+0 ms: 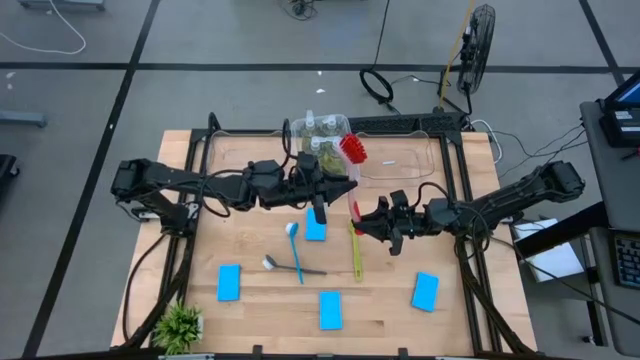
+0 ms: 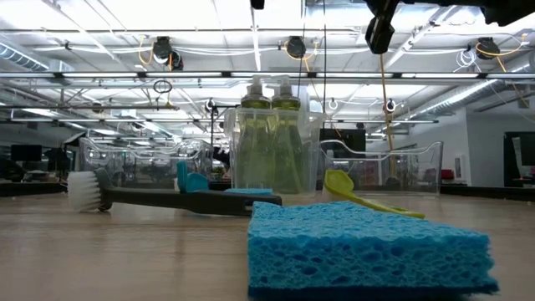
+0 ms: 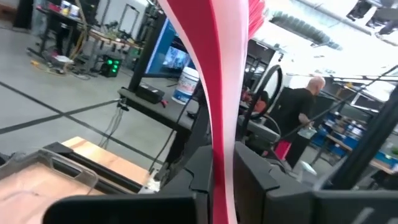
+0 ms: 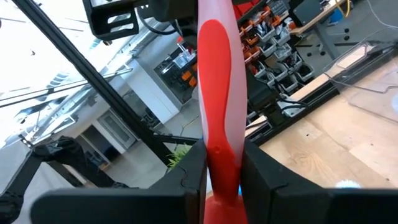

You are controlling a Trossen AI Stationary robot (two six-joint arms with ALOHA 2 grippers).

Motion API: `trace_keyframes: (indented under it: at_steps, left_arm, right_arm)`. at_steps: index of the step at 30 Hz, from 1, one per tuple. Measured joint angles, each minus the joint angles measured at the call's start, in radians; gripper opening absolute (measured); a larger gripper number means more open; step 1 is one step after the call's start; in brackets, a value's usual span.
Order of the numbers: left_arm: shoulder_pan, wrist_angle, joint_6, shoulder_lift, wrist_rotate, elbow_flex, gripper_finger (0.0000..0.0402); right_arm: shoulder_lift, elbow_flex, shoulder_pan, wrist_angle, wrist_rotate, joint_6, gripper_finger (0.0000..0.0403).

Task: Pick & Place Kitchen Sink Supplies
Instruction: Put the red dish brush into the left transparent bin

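Note:
A red brush [image 1: 353, 170] hangs in the air over the table's middle, its bristled head [image 1: 352, 150] toward the far edge beside a clear bin of bottles [image 1: 320, 135]. My left gripper [image 1: 343, 186] is shut on its handle nearer the head. My right gripper [image 1: 359, 217] is shut on the handle's near end. Several blue sponges lie flat on the table, among them one at the front left [image 1: 229, 282] and one at the right [image 1: 425, 291]. A blue brush [image 1: 296, 250], a grey brush [image 1: 290, 267] and a yellow-green spoon [image 1: 355, 250] lie on the wood. My left gripper pinches the red-and-white handle [image 3: 222, 155] between its two fingers, below the head. The fingers reach in about level from the table's left and lie across the handle. The brush is lifted clear of the table. My right gripper pinches the red handle [image 4: 221, 146] between its two fingers, near its free end. The fingers come about level from the table's right, across the handle. A short piece of handle [image 4: 221, 208] runs on behind the fingers.
A long clear tray [image 1: 400, 160] stands at the far side behind the grippers. A small green plant [image 1: 178, 325] sits at the front left corner. A person stands in the room beyond the table [image 3: 298, 112]. Bare wood shows at the left.

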Motion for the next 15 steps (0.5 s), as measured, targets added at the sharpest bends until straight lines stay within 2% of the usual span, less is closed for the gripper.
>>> trace_keyframes:
  at_steps: [6, 10, 15]
  left_arm:
    - [0.013, 0.001, -0.034, 0.0, 0.016, 0.0, 0.0053]
    - [0.013, 0.001, -0.027, 0.0, 0.017, 0.0, 0.0036]
    - [0.013, 0.003, -0.015, 0.0, 0.019, 0.0, 0.0036]
  right_arm:
    - [0.0, 0.0, 0.0, 0.0, 0.004, -0.001, 0.0053]
    - [0.0, 0.0, 0.0, 0.001, 0.002, -0.001, 0.0053]
    - [0.0, 0.0, 0.0, 0.0, 0.002, -0.004, 0.0053]
